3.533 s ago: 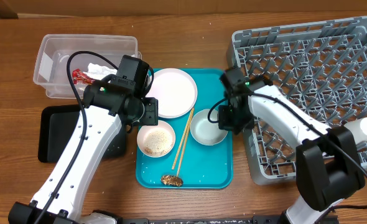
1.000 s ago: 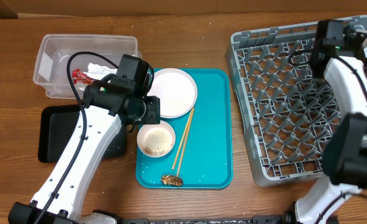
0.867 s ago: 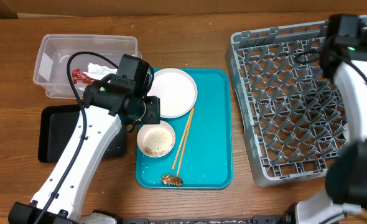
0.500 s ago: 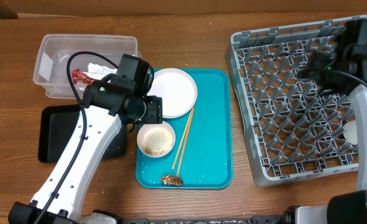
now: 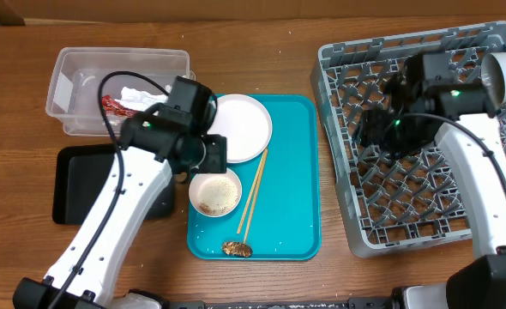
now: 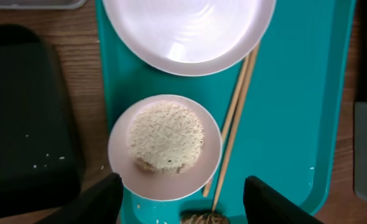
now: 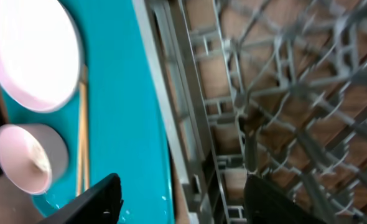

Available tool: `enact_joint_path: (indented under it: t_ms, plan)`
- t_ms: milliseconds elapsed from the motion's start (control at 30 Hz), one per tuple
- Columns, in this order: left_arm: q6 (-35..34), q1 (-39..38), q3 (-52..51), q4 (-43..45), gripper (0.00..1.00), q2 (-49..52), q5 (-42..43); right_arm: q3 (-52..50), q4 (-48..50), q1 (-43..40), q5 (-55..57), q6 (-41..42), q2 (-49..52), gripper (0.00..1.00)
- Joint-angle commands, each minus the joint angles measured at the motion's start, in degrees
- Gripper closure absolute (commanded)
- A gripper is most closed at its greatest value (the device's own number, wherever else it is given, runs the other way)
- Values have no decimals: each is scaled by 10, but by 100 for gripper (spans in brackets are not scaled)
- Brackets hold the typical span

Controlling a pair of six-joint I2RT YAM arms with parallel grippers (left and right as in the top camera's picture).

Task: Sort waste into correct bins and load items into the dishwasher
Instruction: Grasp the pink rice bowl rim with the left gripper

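Table (image 5: 270,51): tray (image 5: 292,180), rack (image 5: 363,225), clear bin (image 5: 62,90), black bin (image 5: 75,187)

Carried the empty bowl off the teal tray (image 5: 292,172) with the right gripper (image 7: 180,186), swung out to the far right corner of the dish rack (image 5: 337,172), and now back above its left half, fingers spread, nothing between them.

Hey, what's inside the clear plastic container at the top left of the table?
A red wrapper and crumpled white paper lie inside the container; the left arm covers its near right corner.
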Motion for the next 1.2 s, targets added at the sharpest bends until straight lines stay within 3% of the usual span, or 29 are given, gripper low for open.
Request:
enact_joint_path:
  t_ms: [0, 300, 733, 967, 1100, 1167]
  plan:
    - [-3, -34, -1, 2, 36, -7, 4, -45, 10, 3, -4, -4, -2, 37]
    - [-25, -108, -5, -2, 36, 67, 0, -84, 22, 3, -5, -4, -2, 37]
    - [-54, -120, -5, 3, 38, 197, 0, -84, 20, 3, -4, -4, -2, 37]
    - [-54, -120, -5, 33, 57, 239, 4, -84, 20, 3, -4, -4, -2, 37]
    - [-54, -121, -5, 43, 76, 241, 4, -84, 19, 3, -4, -4, -2, 37]
    - [-54, -121, -5, 43, 80, 241, 4, -84, 19, 3, -4, -4, -2, 37]
